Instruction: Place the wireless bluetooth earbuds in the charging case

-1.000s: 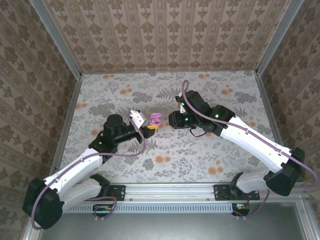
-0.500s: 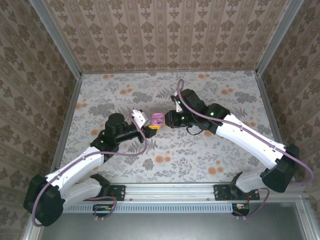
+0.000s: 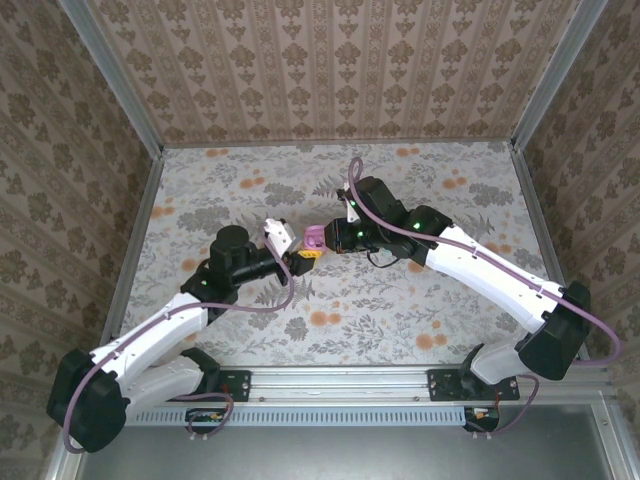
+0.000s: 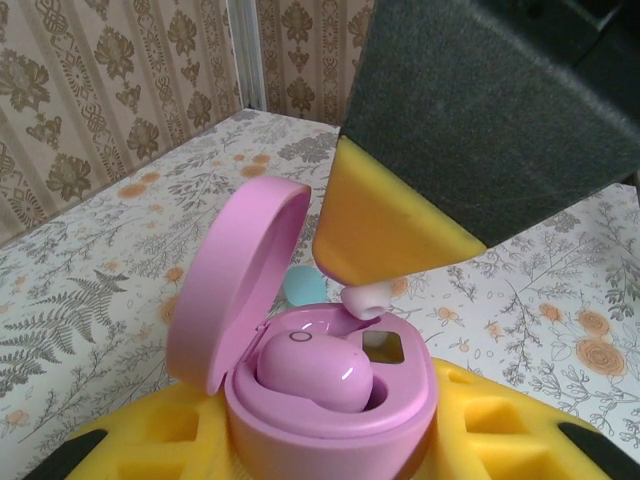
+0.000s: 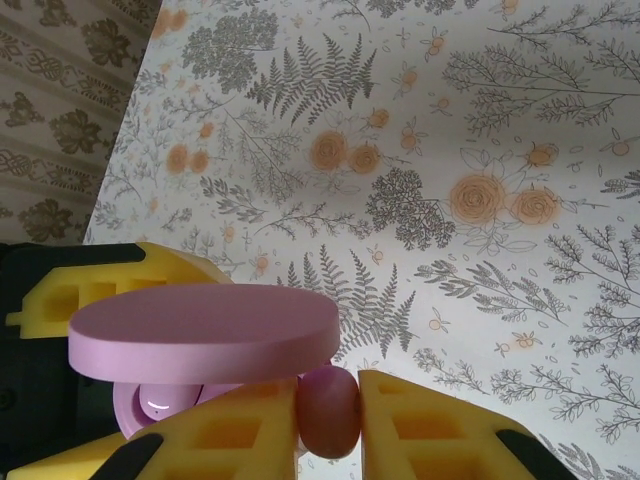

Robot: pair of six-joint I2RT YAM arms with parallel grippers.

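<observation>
My left gripper (image 3: 300,258) is shut on the pink charging case (image 4: 330,425), and its lid (image 4: 245,270) stands open. One pink earbud (image 4: 315,370) lies seated in the case's left well. The right gripper (image 3: 330,240) is shut on a second pink earbud (image 5: 329,410), pinched between its yellow pads (image 5: 440,420). That earbud's tip (image 4: 365,298) hangs just above the empty well beside the seated one. In the right wrist view the lid (image 5: 200,330) sits just left of the held earbud.
A pale cyan rounded thing (image 4: 303,287) lies on the flowered cloth (image 3: 420,190) behind the case, mostly hidden. Papered walls (image 3: 330,70) with metal corner posts ring the table. Both arms meet at the middle of the cloth.
The right gripper has moved left with its earbud until it is over the open case. The left gripper and the case have barely shifted.
</observation>
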